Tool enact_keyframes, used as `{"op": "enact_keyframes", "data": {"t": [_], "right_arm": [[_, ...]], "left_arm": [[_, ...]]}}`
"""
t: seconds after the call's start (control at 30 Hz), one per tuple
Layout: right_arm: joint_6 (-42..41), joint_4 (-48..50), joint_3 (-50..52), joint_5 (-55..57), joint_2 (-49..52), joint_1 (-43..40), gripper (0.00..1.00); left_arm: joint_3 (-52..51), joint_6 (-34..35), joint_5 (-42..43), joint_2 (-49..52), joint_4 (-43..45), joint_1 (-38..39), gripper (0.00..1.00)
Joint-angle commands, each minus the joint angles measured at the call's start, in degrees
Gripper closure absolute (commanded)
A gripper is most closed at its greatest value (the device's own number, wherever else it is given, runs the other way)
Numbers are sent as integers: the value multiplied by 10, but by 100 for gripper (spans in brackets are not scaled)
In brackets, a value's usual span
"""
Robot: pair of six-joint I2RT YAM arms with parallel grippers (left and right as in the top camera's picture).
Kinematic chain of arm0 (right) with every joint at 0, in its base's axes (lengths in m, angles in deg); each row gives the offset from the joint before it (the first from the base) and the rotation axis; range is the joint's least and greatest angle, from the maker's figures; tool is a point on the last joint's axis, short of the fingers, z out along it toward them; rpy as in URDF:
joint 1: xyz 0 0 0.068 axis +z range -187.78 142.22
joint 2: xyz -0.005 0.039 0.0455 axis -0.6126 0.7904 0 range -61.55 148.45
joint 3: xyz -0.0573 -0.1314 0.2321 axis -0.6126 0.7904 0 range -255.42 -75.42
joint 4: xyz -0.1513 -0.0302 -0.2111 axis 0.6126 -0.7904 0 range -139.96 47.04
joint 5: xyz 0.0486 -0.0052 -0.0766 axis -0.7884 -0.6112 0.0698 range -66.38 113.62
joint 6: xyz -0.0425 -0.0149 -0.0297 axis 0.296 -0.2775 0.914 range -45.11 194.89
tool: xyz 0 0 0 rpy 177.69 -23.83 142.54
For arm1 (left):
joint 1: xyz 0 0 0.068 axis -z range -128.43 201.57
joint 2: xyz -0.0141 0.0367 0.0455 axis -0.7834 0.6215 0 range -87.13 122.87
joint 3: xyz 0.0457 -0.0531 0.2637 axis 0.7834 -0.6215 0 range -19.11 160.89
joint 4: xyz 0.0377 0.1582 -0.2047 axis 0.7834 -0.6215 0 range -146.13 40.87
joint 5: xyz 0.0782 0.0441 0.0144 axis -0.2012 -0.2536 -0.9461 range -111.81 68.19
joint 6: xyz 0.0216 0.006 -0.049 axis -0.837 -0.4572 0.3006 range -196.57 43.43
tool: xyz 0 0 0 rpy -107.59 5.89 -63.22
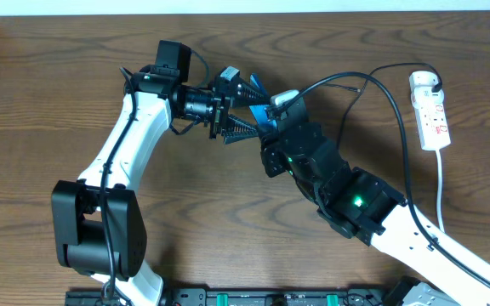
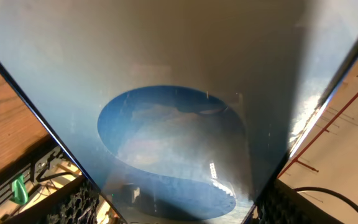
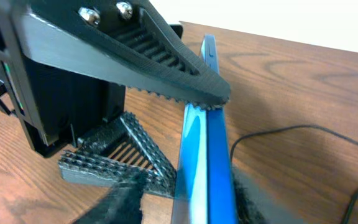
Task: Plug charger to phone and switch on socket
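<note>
Gripping the phone [image 1: 267,115] between its two ribbed fingers [image 3: 154,59], the left claw [image 1: 257,107] sits just above the middle of the overhead frame. Its white arm [image 1: 130,140] runs down to the lower left. In the right wrist view the phone stands on its long edge, a thin bright blue slab. One toothed finger presses on its top edge and the other lattice finger sits lower down, well above the table. The screen almost fills the left wrist view, a pale blue-grey sheet with a deeper blue oval in the centre of the frame.

The right claw [image 1: 279,109] reaches in from the lower right and sits right up against the phone's other side. Its own fingers show only as dark blurs at the bottom of the right wrist frame, one on either side of the phone's edge. I cannot tell whether they are closed on anything.

The right claw's own black cable [image 1: 391,95] leaves that spot, loops toward the upper right, then drops toward the right arm at the lower right. The white plug adapter [image 1: 424,82] sits at the top end of the socket [image 1: 433,117], at the upper right and well apart from the phone. A white cord [image 1: 441,178] trails down from the socket across the wooden table [image 1: 49,93].
</note>
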Motion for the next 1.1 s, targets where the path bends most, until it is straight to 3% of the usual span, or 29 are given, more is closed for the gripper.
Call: {"op": "enact_keyframes", "data": {"t": [0.0, 0.5, 0.8, 0.87, 0.97, 1.07], "right_arm": [[1, 2, -3, 10, 2, 4, 71], [-10, 1, -3, 6, 2, 4, 99], [-10, 4, -3, 23, -6, 0, 99], [-10, 3, -3, 41, -16, -8, 99], [-14, -1, -3, 47, -47, -33, 99], [-54, -26, -3, 43, -91, -75, 99]], "left_arm": [[0, 5, 23, -21, -1, 1, 47], [0, 5, 23, -21, -1, 1, 47], [0, 5, 22, -21, 21, 0, 45], [0, 5, 22, -21, 50, -3, 33], [0, 18, 20, -21, 119, -16, 5], [0, 50, 16, -23, 186, -38, 4]]}}
